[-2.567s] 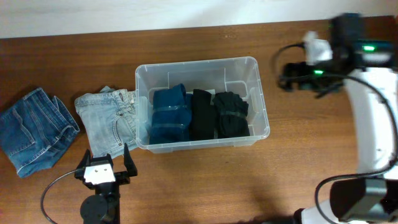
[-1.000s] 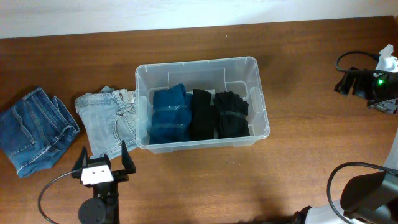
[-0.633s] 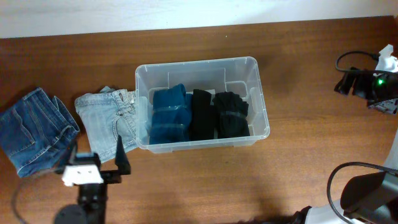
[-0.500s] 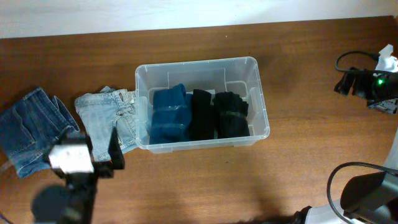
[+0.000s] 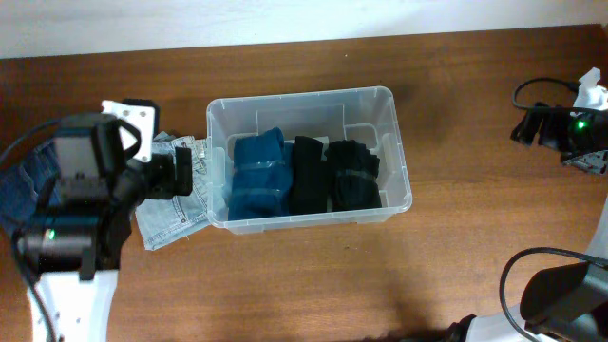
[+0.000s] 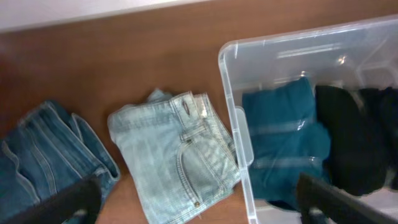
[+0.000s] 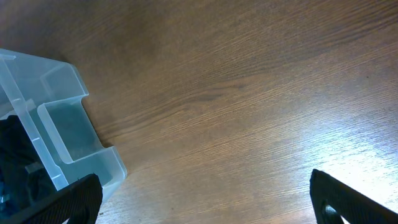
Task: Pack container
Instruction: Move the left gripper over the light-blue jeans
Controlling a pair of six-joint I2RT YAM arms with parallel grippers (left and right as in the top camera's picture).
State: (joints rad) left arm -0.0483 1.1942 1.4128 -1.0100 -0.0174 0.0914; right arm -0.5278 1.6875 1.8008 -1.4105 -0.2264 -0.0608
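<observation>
1. While the left pincer (image 5: 183, 175) hangs over the light-blue jeans (image 6: 174, 155), its jaws stand wide apart with nothing between them
2. Folded dark-blue jeans (image 6: 43, 162) lie just beside the light-blue pair, on the side away from the container (image 5: 404, 152)
3. The container sits upright and lidless near the middle of the surface (image 5: 380, 275), its left wall just beside the light-blue jeans
4. Inside it a teal garment (image 5: 259, 176) and two black garments (image 5: 306, 174) stand side by side, teal nearest the jeans
5. The right pincer (image 7: 208, 202) is well apart from the container, over bare wood, spread wide and empty
</observation>
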